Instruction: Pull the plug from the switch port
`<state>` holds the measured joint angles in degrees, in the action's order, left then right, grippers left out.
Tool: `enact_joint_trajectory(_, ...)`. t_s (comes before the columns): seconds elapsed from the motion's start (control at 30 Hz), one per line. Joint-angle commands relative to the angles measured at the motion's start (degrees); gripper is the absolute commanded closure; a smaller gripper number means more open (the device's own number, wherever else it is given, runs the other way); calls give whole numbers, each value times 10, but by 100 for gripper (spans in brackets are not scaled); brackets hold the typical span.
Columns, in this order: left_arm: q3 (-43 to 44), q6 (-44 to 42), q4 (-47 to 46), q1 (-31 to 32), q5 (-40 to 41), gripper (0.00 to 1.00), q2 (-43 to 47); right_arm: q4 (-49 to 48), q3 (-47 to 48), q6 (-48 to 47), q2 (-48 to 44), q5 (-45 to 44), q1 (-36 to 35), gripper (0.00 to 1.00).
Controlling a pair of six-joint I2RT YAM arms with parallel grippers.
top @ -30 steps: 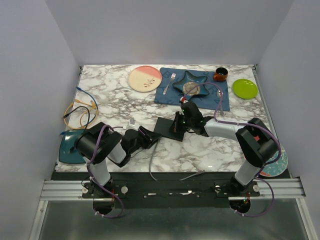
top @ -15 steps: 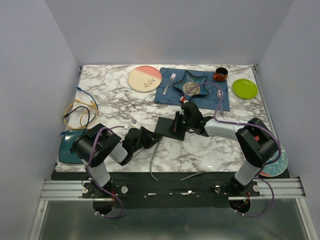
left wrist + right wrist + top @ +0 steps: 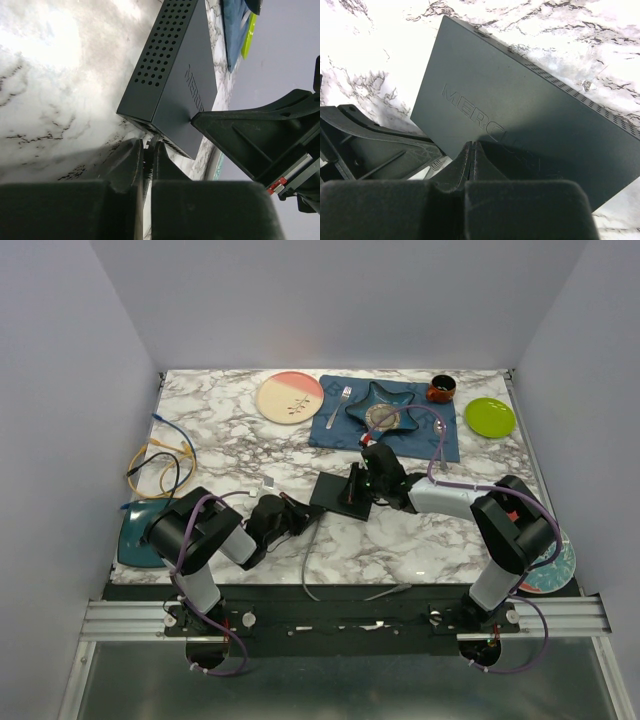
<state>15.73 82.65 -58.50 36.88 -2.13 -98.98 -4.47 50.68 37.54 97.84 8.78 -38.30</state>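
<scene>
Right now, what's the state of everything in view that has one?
switch, lying flat, logo side up
plug, at the switch's port edge, apparently not yet pulled
left pincer, shut on the plug
right pincer, shut, tips on the switch's top
grey cable, slack on the marble table

white marble worktop (image 3: 400, 540) with dark grey veining, seen from above; enclosed on three sides by plain pale lilac-grey panels: left wall (image 3: 70, 390), back wall (image 3: 340, 300), right wall (image 3: 590, 360); black strip (image 3: 270, 595) along the near edge, with a slotted aluminium rail (image 3: 120, 618) just in front; dull grey metal floor (image 3: 340, 690) below; lighting even and diffuse, with a bright glare patch (image 3: 45, 45) on the marble in the left wrist view
</scene>
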Motion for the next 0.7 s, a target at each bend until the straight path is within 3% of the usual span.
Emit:
enact_joint_trajectory(0.0,-13,-12,90,3,42,100,-20,-6,-8,2,9,7,-2,99)
enact_joint_trajectory(0.4,-35,-7,21,3,24,100,-47,10,-37,-19,-76,23,-42,99)
enact_joint_trajectory(0.67,-42,-7,7,3,22,100,-46,27,-33,-18,-47,24,-55,99)
